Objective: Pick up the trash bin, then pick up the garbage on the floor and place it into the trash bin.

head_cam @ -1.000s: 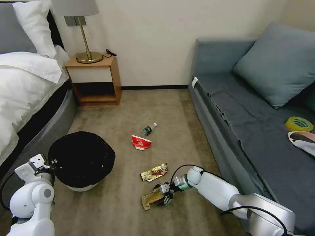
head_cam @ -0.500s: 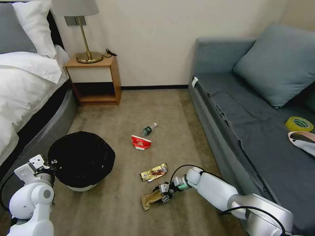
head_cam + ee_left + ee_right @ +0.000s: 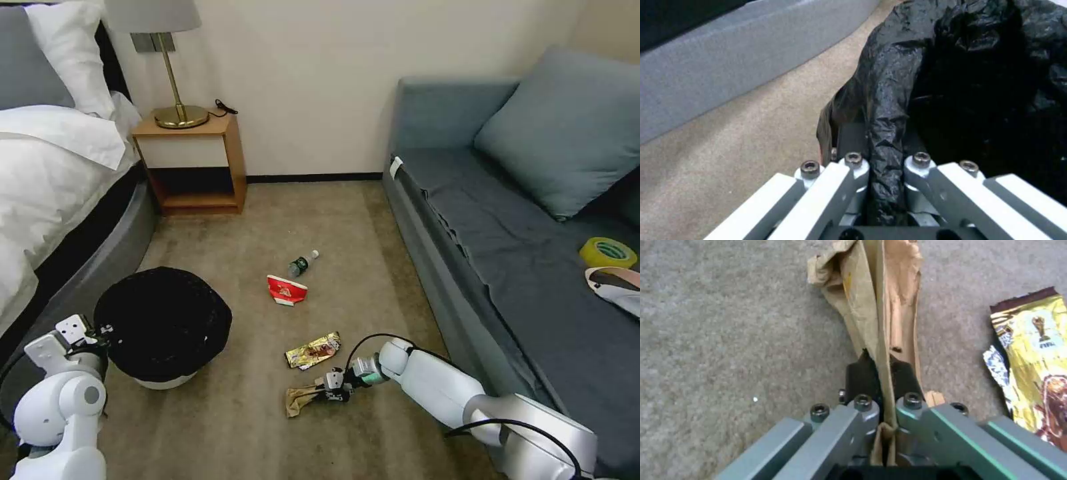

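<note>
In the lower middle of the head view, the right gripper (image 3: 331, 389) is pinched tight on the brown crumpled wrapper (image 3: 298, 397), which trails toward the lower left over the carpet (image 3: 347, 227). In the right wrist view the right gripper (image 3: 882, 373) has both pads pressed against the flattened brown crumpled wrapper (image 3: 880, 296), with the gold snack wrapper (image 3: 1031, 353) lying just beside it at the right edge. In the head view the gold snack wrapper (image 3: 313, 351) sits just above the gripper, the red-and-white paper cup (image 3: 287, 290) and the small bottle (image 3: 303, 263) farther up at centre.

At lower left, the left gripper (image 3: 101, 331) clamps the rim of the trash bin (image 3: 163, 323); the left wrist view shows the left gripper (image 3: 885, 156) closed on a fold of the bin's black bag (image 3: 960, 66).
</note>
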Controlling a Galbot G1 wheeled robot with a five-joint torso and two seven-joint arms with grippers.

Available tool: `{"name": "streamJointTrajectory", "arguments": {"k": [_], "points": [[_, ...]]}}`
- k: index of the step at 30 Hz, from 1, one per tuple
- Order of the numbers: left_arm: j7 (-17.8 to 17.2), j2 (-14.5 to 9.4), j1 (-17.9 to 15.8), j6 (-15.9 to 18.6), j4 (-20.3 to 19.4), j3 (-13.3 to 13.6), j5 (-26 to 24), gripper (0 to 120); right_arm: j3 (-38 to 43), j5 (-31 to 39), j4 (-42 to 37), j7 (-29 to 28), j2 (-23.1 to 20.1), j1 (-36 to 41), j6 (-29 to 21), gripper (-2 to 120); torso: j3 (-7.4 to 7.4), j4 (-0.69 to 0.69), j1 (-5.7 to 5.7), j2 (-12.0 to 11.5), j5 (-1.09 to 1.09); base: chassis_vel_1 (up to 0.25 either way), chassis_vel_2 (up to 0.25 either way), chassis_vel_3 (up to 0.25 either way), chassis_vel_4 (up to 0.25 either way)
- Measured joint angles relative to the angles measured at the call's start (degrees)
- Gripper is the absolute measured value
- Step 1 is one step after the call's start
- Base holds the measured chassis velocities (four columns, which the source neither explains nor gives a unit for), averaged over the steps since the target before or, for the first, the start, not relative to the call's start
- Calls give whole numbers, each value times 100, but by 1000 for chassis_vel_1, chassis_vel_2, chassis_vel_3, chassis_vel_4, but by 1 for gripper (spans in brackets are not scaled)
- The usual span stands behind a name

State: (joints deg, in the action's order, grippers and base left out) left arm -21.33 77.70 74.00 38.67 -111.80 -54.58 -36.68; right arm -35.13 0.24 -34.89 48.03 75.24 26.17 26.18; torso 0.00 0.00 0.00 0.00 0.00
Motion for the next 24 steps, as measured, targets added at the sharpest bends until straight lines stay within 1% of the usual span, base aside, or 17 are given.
{"name": "streamJointTrajectory", "arguments": {"k": [6, 13, 16, 17, 18, 20, 21, 24], "points": [[0, 35, -3, 5, 7, 23, 10, 4, 25, 86, -103, 15, -82, 26, 26, 0, 0, 0, 0, 0, 1, 0, 0, 0, 0], [-19, 56, 53, 53, -88, 33, 8, 4, 67, 447, -608, 19, -387, 9, -75, 0, 0, 1, 0, 0, 1, 0, 0, 0, 0], [-35, 47, 91, 73, -137, 44, 3, 4, 91, 766, -1166, -75, -808, -44, -280, 0, 0, 0, 0, 0, 1, 0, 0, 0, 0], [-35, 47, 91, 73, -137, 44, 3, 4, 91, 766, -1166, -75, -808, -44, -280, 0, 0, 0, 0, 0, 1, 0, 0, 0, 0], [-36, 42, 106, 74, -147, 48, 3, 4, 114, 830, -1315, -101, -928, -56, -327, 0, 0, 0, 0, 0, 2, 0, 0, 0, 0], [-38, 17, 160, 76, -187, 59, 4, 4, 155, 1073, -1718, -214, -1283, -104, -462, 0, 0, -2, 0, 0, -2, 0, 0, 0, 0], [-38, 17, 160, 76, -187, 59, 4, 4, 155, 1073, -1718, -214, -1283, -104, -462, 0, 0, -2, 0, 0, -2, 0, 0, 0, 0], [-20, -17, 247, 77, -227, 83, 37, 4, 212, 1646, -2204, -424, -1638, -191, -669, 0, 0, -1, 0, 0, 2, 0, 0, 0, 0]]}}
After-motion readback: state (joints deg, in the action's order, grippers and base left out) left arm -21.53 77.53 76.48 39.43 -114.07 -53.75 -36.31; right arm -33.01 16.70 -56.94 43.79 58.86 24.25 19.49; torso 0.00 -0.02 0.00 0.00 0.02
